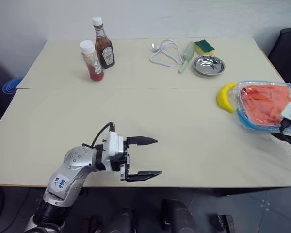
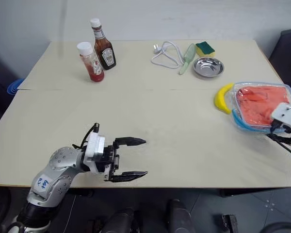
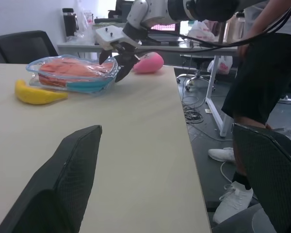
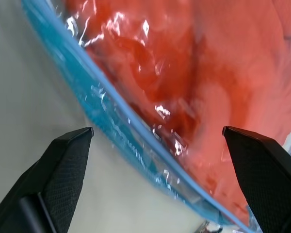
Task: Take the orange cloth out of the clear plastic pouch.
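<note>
The clear plastic pouch (image 1: 244,120) with blue edging lies at the table's right edge. Through its plastic I see the orange cloth (image 1: 265,102) folded inside. My right gripper (image 4: 157,130) is open at the pouch's near corner, its fingers spread wide over the blue edge and the cloth behind it; from the left wrist view this right gripper (image 3: 115,65) stands at the pouch's (image 3: 89,83) end. My left gripper (image 1: 152,157) hovers open and empty near the table's front edge, pointing right, far from the pouch.
A yellow banana (image 1: 225,98) lies against the pouch's left side. At the back stand two sauce bottles (image 1: 99,48), a white cable (image 1: 166,53), a sponge (image 1: 204,47) and a steel bowl (image 1: 209,65). A person (image 3: 262,73) stands beside the table's right edge.
</note>
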You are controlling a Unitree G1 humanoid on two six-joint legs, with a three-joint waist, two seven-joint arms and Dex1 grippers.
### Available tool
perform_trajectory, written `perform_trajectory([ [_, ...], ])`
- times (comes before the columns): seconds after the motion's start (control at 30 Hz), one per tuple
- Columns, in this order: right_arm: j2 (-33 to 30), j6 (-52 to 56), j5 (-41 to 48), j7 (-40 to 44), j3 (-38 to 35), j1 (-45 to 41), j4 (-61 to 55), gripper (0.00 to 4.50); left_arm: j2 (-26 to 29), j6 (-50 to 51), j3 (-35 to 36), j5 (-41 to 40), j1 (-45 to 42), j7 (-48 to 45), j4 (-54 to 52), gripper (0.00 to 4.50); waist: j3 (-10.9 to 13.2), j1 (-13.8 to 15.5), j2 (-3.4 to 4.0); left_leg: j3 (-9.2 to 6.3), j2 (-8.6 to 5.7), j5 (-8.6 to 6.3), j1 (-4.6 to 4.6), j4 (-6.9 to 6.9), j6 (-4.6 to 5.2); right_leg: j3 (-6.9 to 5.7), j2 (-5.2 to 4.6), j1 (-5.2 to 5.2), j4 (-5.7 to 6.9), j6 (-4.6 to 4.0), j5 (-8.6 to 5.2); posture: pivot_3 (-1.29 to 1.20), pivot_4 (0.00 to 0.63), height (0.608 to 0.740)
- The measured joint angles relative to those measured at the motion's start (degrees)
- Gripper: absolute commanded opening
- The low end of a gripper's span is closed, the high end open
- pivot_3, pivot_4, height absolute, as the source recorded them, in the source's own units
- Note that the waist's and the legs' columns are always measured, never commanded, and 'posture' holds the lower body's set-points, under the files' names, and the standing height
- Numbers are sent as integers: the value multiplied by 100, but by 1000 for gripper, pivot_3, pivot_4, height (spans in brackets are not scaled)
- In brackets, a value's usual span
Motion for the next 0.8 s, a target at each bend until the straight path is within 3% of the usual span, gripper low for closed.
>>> perform_trajectory([
  [0.1, 88, -73, -16, -79, -8, -54, 60, 2873, -59, -1, 0, 3, -5, 5, 20, 4500, 0, 9, 0, -3, -1, 0, -8, 1, 0, -3, -1, -3, 0, 0, 0, 0, 150, 740],
  [0.37, 106, -251, 396, 652, -365, 106, 40, 165, -106, -109, 115, 82, 254, 251, 24, 4500, 0, 18, 0, -14, -1, 0, -13, 3, 1, -13, -2, -1, 1, 1, 0, 0, 150, 740],
  [0.5, -169, -326, 797, 1378, -674, 497, -254, 29, -113, -224, 347, 172, 513, 464, 40, 4500, 0, 58, 0, -17, -1, 0, -14, 3, 2, -15, -3, -2, 1, 1, 0, 0, 150, 740],
  [0.63, -795, 74, 1221, 2399, -912, 1552, -1054, 29, -77, -319, 592, 231, 845, 570, 80, 4500, 0, 176, 0, -23, -1, -2, -16, 4, 6, -22, -7, 3, -3, 1, 0, 0, 150, 740],
  [0.8, -901, 1465, 2452, 3130, -1900, 3836, -3770, 29, -94, -387, 638, 263, 867, 550, 294, 4500, -1, 175, -3, -25, 3, -4, -11, 11, 4, -23, -4, 7, -5, 1, 0, 0, 150, 740],
])
